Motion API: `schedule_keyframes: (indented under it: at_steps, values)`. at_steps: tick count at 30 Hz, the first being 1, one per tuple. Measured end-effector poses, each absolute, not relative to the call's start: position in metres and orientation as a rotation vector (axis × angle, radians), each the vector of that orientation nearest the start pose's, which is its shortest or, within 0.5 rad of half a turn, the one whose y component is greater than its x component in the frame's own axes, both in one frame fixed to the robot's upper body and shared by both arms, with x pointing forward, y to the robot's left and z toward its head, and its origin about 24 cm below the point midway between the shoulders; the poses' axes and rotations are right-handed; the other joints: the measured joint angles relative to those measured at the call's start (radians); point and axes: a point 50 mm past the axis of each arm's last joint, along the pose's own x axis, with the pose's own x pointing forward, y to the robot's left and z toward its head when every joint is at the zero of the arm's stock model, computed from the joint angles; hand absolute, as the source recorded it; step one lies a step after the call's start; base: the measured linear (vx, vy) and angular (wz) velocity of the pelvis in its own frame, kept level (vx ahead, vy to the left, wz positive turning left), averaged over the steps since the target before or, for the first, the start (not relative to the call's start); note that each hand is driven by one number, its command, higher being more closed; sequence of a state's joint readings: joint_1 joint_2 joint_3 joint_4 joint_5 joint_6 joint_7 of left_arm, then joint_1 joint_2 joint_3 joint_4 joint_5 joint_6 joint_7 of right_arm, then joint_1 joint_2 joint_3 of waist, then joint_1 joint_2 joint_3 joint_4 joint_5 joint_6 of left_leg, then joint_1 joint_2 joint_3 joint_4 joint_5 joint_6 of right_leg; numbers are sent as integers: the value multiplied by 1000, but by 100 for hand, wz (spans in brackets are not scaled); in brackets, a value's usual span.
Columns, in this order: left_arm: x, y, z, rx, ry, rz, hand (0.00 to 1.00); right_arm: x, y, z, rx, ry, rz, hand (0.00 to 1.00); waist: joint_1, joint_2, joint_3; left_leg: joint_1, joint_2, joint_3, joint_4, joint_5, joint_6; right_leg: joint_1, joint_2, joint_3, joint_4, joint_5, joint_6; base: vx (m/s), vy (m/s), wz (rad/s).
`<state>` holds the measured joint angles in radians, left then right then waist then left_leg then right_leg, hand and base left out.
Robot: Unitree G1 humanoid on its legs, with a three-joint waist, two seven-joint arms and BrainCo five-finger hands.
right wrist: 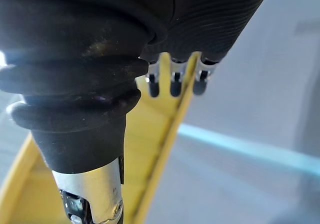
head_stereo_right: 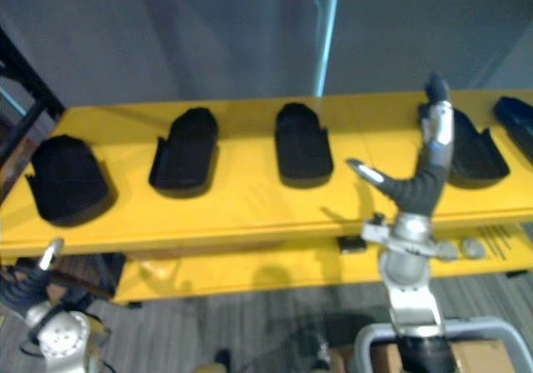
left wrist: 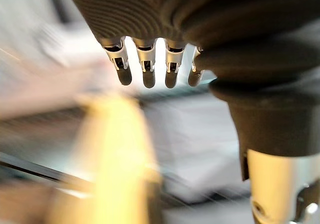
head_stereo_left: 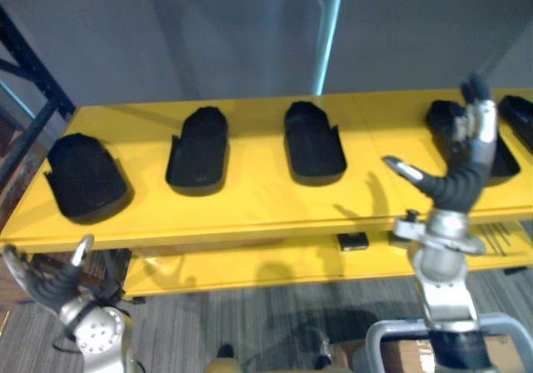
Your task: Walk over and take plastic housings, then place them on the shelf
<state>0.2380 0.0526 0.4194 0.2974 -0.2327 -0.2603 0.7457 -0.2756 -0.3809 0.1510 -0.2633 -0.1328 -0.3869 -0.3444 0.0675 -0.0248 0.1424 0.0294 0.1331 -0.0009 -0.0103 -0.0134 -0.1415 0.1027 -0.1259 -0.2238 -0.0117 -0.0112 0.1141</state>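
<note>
Five black plastic housings (head_stereo_left: pixel 197 150) are set in a row on the yellow shelf (head_stereo_left: pixel 250 202). The right hand (head_stereo_left: pixel 469 155) is raised open and empty over the shelf. The left hand (head_stereo_left: pixel 47 281) is held open, low beside the shelf.

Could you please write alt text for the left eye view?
Five black plastic housings line a yellow shelf. The open right hand is raised before the fourth from left; the open left hand hangs at lower left.
</note>
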Motion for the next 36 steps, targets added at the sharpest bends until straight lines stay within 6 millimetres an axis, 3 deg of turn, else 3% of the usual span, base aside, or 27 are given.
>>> schedule_keyframes:
  at_steps: [4, 6, 11, 13, 16, 18, 21, 25, 28, 32, 36]
  values:
    - [88, 287, -82, -19, 465, 1387, 0, 267, -107, 207, -392, -947, 202, 0, 31, -33, -19, 0, -4, -11, -3, 0, 0, 5, -3, -16, -2, 0, 0, 36, 9, 9]
    - [83, 285, -86, -10, 489, 1395, 0, 277, -93, 202, -461, -908, 257, 0, 39, -46, -20, 0, -4, -16, -2, 0, 0, 6, -3, -20, -1, 0, 0, -8, 7, 7]
    - [99, 283, -74, 13, 363, 1367, 0, 285, -96, 197, -466, -849, 207, 0, 51, -48, -20, 0, -7, -12, 0, 1, 2, 5, -7, -20, 1, 0, 0, -20, 5, -2]
    - [114, 284, -54, 12, 232, 1346, 0, 284, -101, 199, -459, -866, 187, 0, 45, -45, -19, 0, -9, -13, -2, 3, 3, 4, -9, -21, 2, 0, 0, -40, 8, 0]
    - [127, 289, -45, -3, 177, 1316, 0, 278, -93, 201, -473, -921, 289, 0, 33, -44, -18, 0, -12, -12, -7, 7, 4, 2, -13, -21, 2, 1, 2, 0, 0, 0]
    - [132, 287, -47, -11, 189, 1282, 0, 274, -79, 199, -527, -931, 407, 0, 34, -45, -19, 1, -13, -15, -7, 7, 5, 3, -14, -21, 2, 2, 3, 0, 0, 0]
    - [131, 280, -72, -29, 365, 1167, 0, 268, -50, 200, -590, -973, 580, 0, 47, -46, -19, 0, -10, -17, -5, 8, 4, 4, -10, -22, 0, 2, 4, 0, 0, 0]
    - [97, 257, -125, -120, 760, 988, 0, 282, -24, 191, -706, -889, 684, 0, 88, -65, -18, 0, -9, -20, -4, 8, 4, 9, -8, -27, -2, 2, 4, 13, -1, 4]
    - [63, 247, -145, -161, 947, 927, 0, 299, -12, 170, -774, -768, 701, 0, 96, -81, -7, 0, -12, -50, 1, 8, 4, 33, -8, -61, -5, 2, 3, -4, -6, 26]
    - [50, 243, -152, -185, 1021, 898, 0, 316, -2, 156, -851, -696, 664, 0, 138, -84, 14, -17, -12, -75, 3, 13, 1, 32, -5, -85, -6, -3, 0, -44, -18, 22]
    - [53, 247, -149, -190, 964, 864, 0, 333, -17, 176, -810, -748, 408, 0, 141, -80, 40, -50, -3, -99, -24, 45, 0, -6, 4, -102, 11, -9, -3, -67, -27, 17]
